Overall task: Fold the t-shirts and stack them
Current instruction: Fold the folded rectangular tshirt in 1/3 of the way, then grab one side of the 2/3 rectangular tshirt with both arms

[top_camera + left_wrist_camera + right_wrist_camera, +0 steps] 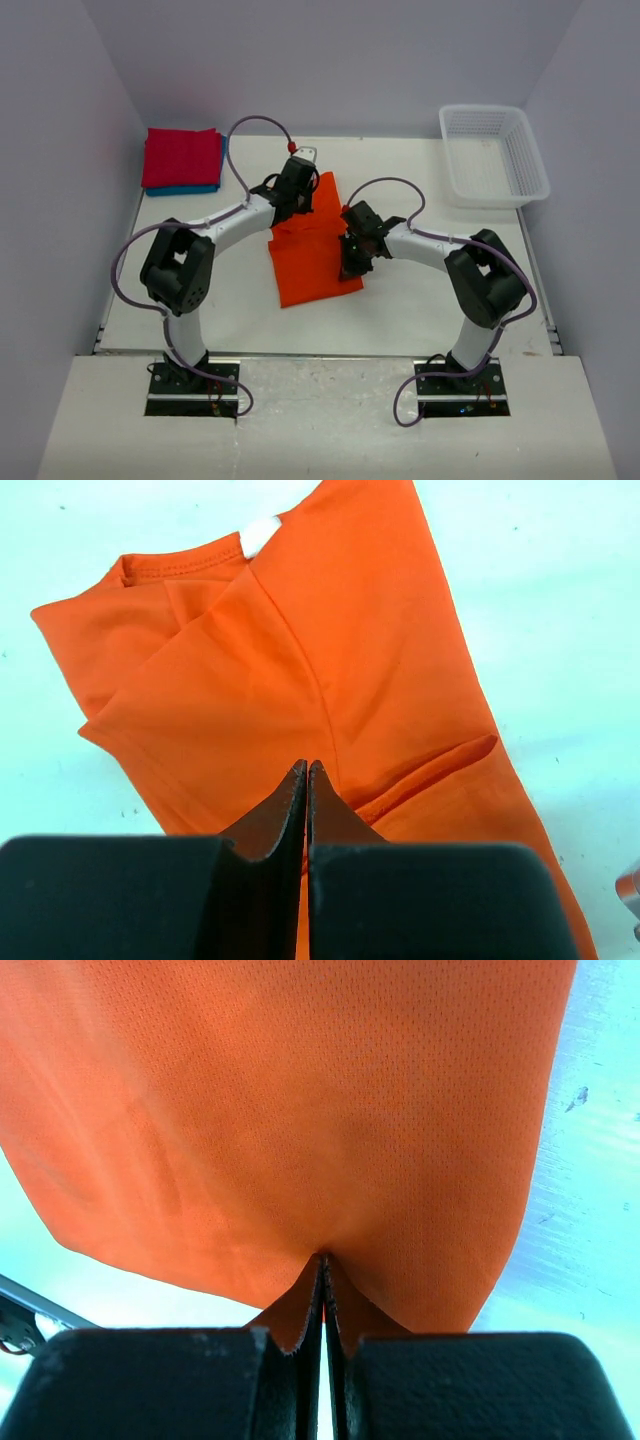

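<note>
Some orange t-shirt cloth inside left hand and right hand.

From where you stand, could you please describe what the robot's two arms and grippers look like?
The left arm and right arm have white links, bulky black joints and looping purple cables. The left gripper and right gripper are black with tapered tips.

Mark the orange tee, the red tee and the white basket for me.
orange t-shirt (305, 272): top external view, bare middle of the cloth.
red t-shirt (182, 157): top external view, centre of its folded top.
white basket (492, 150): top external view, bare mesh floor.
</note>
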{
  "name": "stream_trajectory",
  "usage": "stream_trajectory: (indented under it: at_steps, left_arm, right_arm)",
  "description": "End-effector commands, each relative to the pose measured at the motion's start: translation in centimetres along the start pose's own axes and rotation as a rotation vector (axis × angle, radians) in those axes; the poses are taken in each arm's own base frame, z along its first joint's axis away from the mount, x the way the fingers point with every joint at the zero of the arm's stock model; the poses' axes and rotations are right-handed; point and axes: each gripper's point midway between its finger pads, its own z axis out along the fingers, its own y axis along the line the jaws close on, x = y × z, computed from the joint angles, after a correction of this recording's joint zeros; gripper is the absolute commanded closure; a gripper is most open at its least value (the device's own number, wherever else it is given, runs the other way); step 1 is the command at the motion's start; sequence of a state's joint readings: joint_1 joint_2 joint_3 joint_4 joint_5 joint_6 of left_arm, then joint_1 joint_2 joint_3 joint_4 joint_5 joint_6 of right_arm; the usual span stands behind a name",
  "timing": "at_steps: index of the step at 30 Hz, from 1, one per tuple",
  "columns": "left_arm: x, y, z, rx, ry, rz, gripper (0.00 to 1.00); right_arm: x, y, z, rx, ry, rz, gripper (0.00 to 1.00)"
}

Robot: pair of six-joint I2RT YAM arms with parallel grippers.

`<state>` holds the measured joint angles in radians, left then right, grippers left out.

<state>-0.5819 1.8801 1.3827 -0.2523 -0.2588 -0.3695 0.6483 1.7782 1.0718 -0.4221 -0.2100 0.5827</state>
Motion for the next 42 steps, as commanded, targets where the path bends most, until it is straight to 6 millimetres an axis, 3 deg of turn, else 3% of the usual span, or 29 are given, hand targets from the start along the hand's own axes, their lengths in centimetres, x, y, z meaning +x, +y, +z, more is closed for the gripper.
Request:
stream_trajectory:
  at_steps: [1, 3, 4, 8, 11, 13, 17, 18, 22, 27, 33, 42]
  left_arm:
    - [-2.1, 0.7, -2.8, 0.003, -0.054, 0.01, 1.0]
    - [-2.0, 1.2, -4.2, -0.005, -0.067, -0.009, 1.0]
    - [-0.4, 1.8, -4.3, -0.016, -0.039, -0.006, 1.0]
    - [1.3, 2.6, -6.0, -0.012, -0.033, -0.043, 1.0]
    - [4.7, 3.2, -6.9, 0.01, 0.013, -0.055, 1.0]
    - [5.3, 3.2, -7.9, 0.033, 0.012, -0.071, 1.0]
    - [6.9, 3.1, -10.3, 0.092, 0.023, -0.109, 1.0]
    - [8.1, 3.3, -10.6, 0.099, 0.039, -0.117, 1.0]
    - [8.8, 3.1, -12.6, 0.161, 0.022, -0.146, 0.98]
    - [9.1, 1.6, -14.5, 0.261, 0.022, -0.239, 0.96]
    - [10.2, 1.7, -15.1, 0.275, 0.019, -0.309, 0.95]
    - [11.7, 2.1, -15.9, 0.277, 0.027, -0.333, 0.94]
  right_arm:
    - [-2.1, 1.0, -1.5, -0.008, -0.063, -0.03, 1.0]
    - [-2.7, 1.3, -2.2, -0.008, -0.073, -0.038, 1.0]
    - [-3.6, 1.9, -2.7, -0.018, -0.09, -0.047, 1.0]
    - [-5.4, 2.5, -4.2, -0.023, -0.119, -0.057, 1.0]
    - [-6.2, 2.4, -5.4, -0.01, -0.136, -0.064, 1.0]
    - [-6.4, 1.9, -6.2, -0.009, -0.155, -0.061, 1.0]
    - [-5.6, 0.1, -7.0, -0.044, -0.165, -0.031, 0.57]
    - [-5.4, -0.6, -7.1, -0.039, -0.172, -0.021, 0.55]
    - [-2.6, -2.6, -6.6, -0.036, -0.151, -0.005, 0.52]
    - [-1.3, -2.7, -5.9, -0.103, -0.153, 0.003, 0.38]
    - [-0.4, -2.4, -4.0, -0.177, -0.116, 0.046, 0.4]
    - [0.8, -3.4, -1.8, -0.176, -0.083, 0.099, 0.56]
